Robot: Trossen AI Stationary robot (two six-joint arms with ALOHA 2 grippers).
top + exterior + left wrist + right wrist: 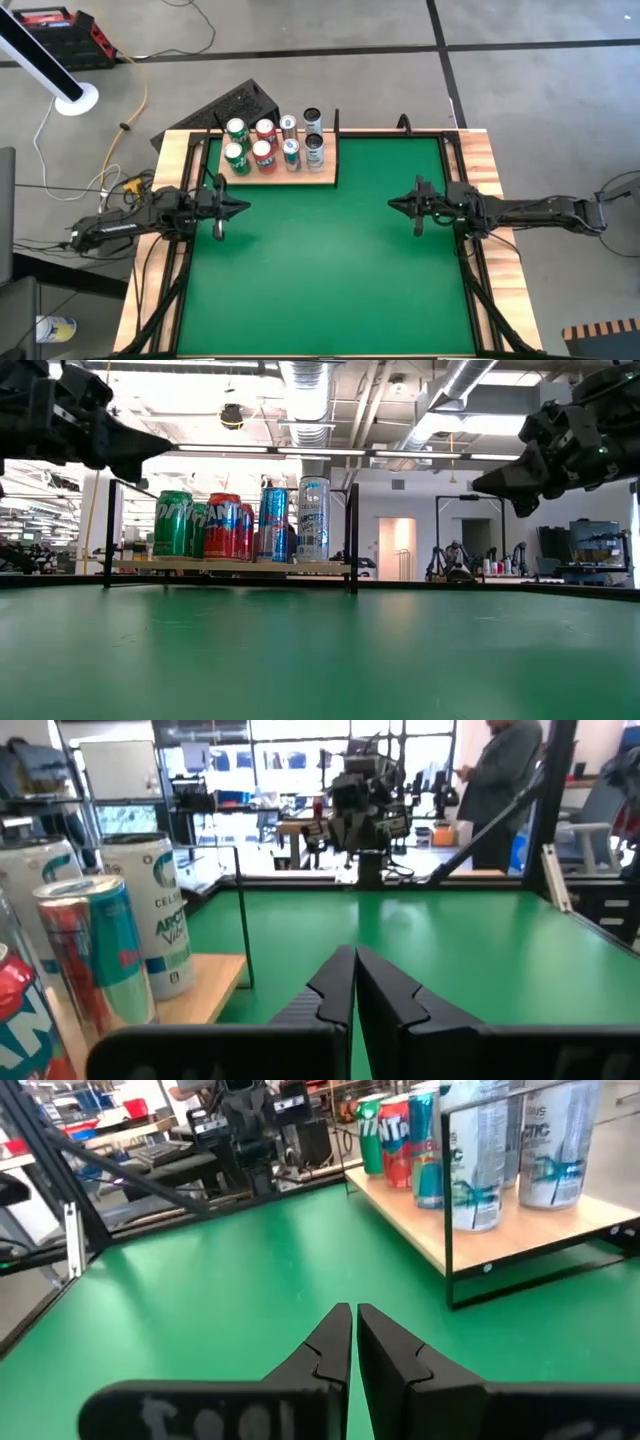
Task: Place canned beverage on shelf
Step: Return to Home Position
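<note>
Dark left gripper (238, 208) and right gripper (395, 205) hover empty, fingers pressed together, nearer than the far-left pale wooden shelf (327, 172) of upright drink cans (262, 152).

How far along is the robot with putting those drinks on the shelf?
It looks finished. Done: eight cans stand in two rows on the shelf, the two green cans lined up at one end. In hand: nothing; the left gripper and right gripper are shut and empty, hovering at opposite sides of the green table. Left: no can shows off the shelf.
</note>
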